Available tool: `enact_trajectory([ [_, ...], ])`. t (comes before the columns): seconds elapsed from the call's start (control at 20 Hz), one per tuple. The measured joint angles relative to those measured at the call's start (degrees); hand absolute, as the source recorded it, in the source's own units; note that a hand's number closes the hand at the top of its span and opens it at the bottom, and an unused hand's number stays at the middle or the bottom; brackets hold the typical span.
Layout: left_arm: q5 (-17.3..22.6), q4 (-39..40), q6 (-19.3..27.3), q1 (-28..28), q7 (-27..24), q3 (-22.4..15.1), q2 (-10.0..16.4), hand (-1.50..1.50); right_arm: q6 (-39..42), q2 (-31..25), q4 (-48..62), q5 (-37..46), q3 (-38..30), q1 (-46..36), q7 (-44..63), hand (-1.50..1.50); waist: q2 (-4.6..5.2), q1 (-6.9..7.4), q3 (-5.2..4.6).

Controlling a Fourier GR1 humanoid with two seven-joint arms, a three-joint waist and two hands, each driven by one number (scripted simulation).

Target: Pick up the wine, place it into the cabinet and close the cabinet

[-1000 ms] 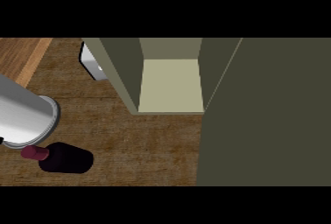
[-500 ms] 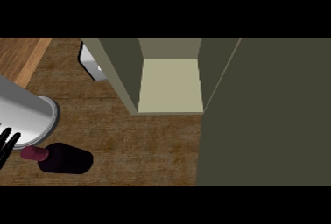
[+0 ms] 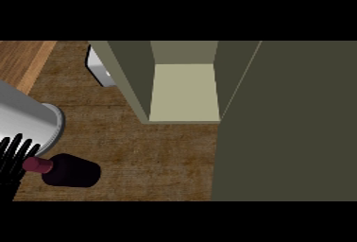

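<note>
– Fingers (image 3: 15,150) of the left hand (image 3: 8,177), how are they?
– Straight and spread, so open; they hold nothing. Their tips are at the red neck (image 3: 38,164) of the wine (image 3: 71,171); whether they touch it I cannot tell. The right hand does not show.
– Where is the wine from the fingers?
– Just to their right, standing upright on the counter (image 3: 153,151), with the neck up and the dark body below.
– Which step is this?
– I judge the first one, the reach for the pick-up. No grasp is made yet.
– What does the next move need?
– The fingers should go round the bottle and curl. A standing bottle may tip over when pushed, so the thumb must come on the other side.
– And farther?
– Up and right of the fingers, well apart, the cabinet (image 3: 132,80) stands open and shows a pale shelf (image 3: 185,92). The big dark panel (image 3: 293,123) far right I take for its door, to be shut at the end.
</note>
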Motion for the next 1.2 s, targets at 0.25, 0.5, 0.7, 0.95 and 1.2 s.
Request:
enact_trajectory([
  [0.25, -3.1, 5.8, -2.9, -1.7, -4.0, 0.0, 0.8, -1.50, 0.2, 0.2, -0.3, 0.3, -0.4, -0.6, 0.7, -1.50, 0.02, 0.09, 0.01],
  [0.5, -4.7, 10.5, -3.9, -3.9, -6.8, 0.0, 1.2, -1.50, -0.1, 0.1, -0.7, 0.5, -1.1, -2.1, 2.8, -1.50, 0.02, 0.12, 0.01],
  [0.7, -7.7, 13.5, -3.3, -5.5, -9.2, -1.0, 0.4, -1.50, -0.1, 0.5, -1.2, 0.6, -0.5, -1.6, 3.4, -1.50, 0.01, -0.02, 0.01],
  [0.95, -11.2, 17.0, -3.2, -6.5, -13.3, -2.1, -0.1, -1.50, 0.3, 0.7, -1.4, 0.8, -0.5, -1.7, 3.9, -1.50, 0.01, 0.02, 0.02],
  [1.2, -13.1, 20.1, -2.2, -7.6, -15.5, -2.6, 0.0, -1.50, 0.5, 0.6, -1.7, 0.8, -1.7, -2.5, 4.9, -1.50, 0.00, -0.03, 0.02],
])
